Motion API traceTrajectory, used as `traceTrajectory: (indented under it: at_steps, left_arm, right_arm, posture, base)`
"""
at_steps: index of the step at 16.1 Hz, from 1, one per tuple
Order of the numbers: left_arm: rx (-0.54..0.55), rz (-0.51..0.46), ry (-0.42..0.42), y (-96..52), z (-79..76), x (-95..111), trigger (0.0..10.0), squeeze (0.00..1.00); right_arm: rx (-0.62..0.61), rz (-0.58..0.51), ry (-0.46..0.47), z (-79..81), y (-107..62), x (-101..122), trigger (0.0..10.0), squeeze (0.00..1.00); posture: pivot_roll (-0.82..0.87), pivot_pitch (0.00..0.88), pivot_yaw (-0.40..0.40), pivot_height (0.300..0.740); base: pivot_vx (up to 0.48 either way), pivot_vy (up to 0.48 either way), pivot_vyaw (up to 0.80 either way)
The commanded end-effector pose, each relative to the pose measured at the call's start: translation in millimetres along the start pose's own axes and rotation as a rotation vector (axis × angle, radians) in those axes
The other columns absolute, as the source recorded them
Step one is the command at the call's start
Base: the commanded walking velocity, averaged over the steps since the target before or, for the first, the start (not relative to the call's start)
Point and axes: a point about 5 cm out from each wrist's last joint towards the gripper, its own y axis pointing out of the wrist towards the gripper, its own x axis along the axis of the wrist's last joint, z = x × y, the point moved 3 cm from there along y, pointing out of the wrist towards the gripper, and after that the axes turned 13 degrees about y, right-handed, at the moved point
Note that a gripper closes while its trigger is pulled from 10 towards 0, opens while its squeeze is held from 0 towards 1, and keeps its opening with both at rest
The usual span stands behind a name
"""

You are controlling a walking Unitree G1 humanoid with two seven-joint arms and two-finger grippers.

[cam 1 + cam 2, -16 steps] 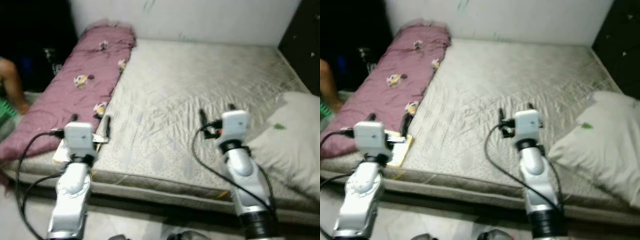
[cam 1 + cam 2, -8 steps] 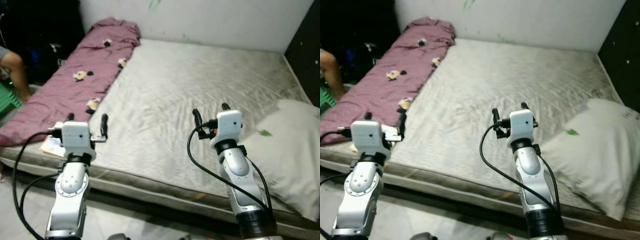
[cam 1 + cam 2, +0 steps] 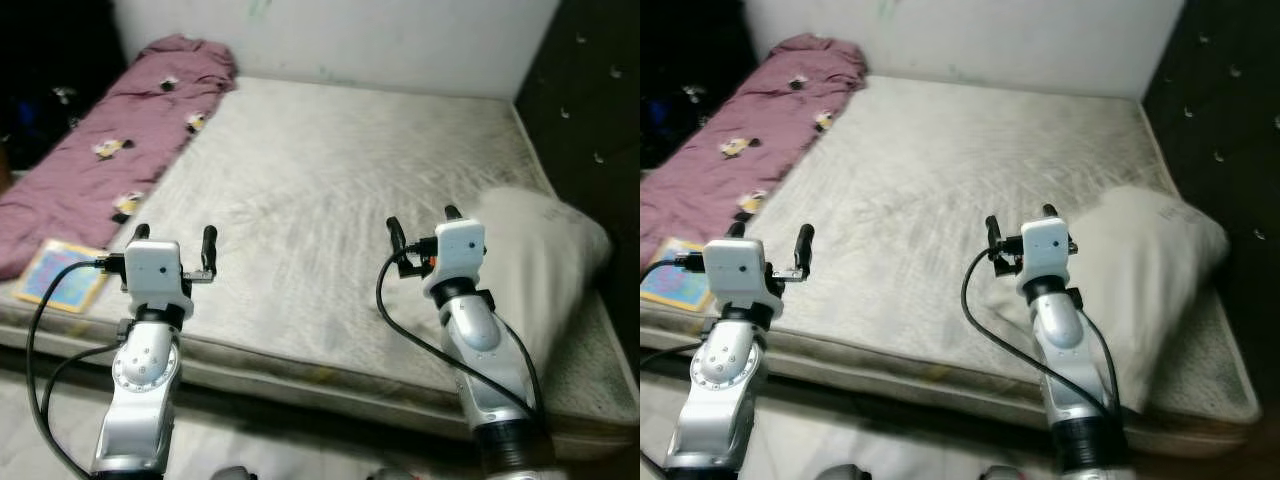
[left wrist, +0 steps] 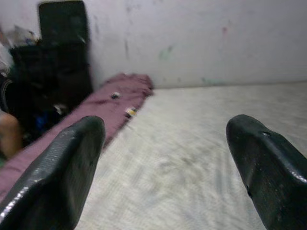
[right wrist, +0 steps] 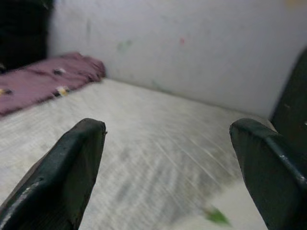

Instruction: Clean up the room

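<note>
Mattress (image 3: 330,180) lying ahead, I'm standing at its side edge, both arms raised, nothing held. Left gripper (image 3: 172,244) fingers spread apart; right gripper (image 3: 420,226) fingers spread apart too. Blanket (image 3: 100,165) stretching along mattress's left side, long axis running 7 to 1 o'clock, about 11 o'clock from left gripper. Book (image 3: 60,276) lying flat at near left corner, 9 o'clock from left gripper, near. Pillow (image 3: 540,265) sitting at 3 o'clock, just beside right gripper. I'm judging book as left arm's job, pillow as right arm's.
</note>
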Motion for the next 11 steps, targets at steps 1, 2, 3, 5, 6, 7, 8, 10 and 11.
traceTrajectory:
  at_steps: [1,2,3,5,6,7,8,10,11]
  left_arm:
    - [-0.007,-0.011,0.008,0.6,0.1,2.7,10.0,0.0]
    - [-0.006,-0.011,0.008,0.6,0.0,2.6,10.0,0.0]
    - [-0.006,-0.01,0.007,0.7,-0.4,2.6,10.0,0.0]
    - [-0.005,-0.011,0.006,0.8,-0.5,2.7,10.0,0.0]
    - [-0.004,-0.011,0.006,0.9,-0.4,2.6,10.0,0.0]
    - [-0.002,-0.012,0.006,0.8,-0.3,2.9,10.0,0.0]
    - [-0.001,-0.013,0.007,0.8,-0.3,3.0,10.0,0.0]
    - [0.004,-0.016,-0.003,0.8,0.8,3.3,10.0,0.0]
    - [0.004,-0.017,-0.004,0.9,0.9,3.3,10.0,0.0]
  right_arm:
    - [-0.012,-0.019,0.008,-2.6,2.5,5.7,10.0,0.0]
    - [-0.011,-0.019,0.007,-2.6,2.6,5.7,10.0,0.0]
    - [-0.01,-0.018,0.007,-2.6,2.8,5.5,10.0,0.0]
    - [-0.009,-0.016,0.008,-2.5,3.2,5.4,10.0,0.0]
    - [-0.009,-0.015,0.011,-2.5,3.3,5.2,10.0,0.0]
    - [-0.01,-0.014,0.014,-2.7,3.3,5.0,10.0,0.0]
    - [-0.01,-0.013,0.015,-2.8,3.3,5.0,10.0,0.0]
    - [-0.012,-0.01,0.019,-2.8,3.4,4.4,10.0,0.0]
    - [-0.012,-0.009,0.019,-2.7,3.4,4.3,10.0,0.0]
  posture:
    - [-0.03,0.0,0.012,0.74]
    - [-0.03,0.0,0.012,0.74]
    - [-0.03,0.0,0.01,0.74]
    - [-0.03,0.0,0.008,0.74]
    - [-0.03,0.0,0.008,0.74]
    - [-0.03,0.0,0.008,0.74]
    - [-0.03,0.0,0.008,0.74]
    - [-0.03,0.0,0.008,0.74]
    - [-0.03,0.0,0.008,0.74]
  base:
    - [0.0,-0.315,0.0]
    - [0.0,-0.315,0.0]
    - [0.0,-0.319,0.0]
    - [0.0,-0.317,0.0]
    - [0.0,-0.315,0.0]
    - [0.0,0.0,0.0]
    - [0.0,0.0,0.0]
    - [0.0,0.0,-0.3]
    - [0.0,0.0,-0.8]
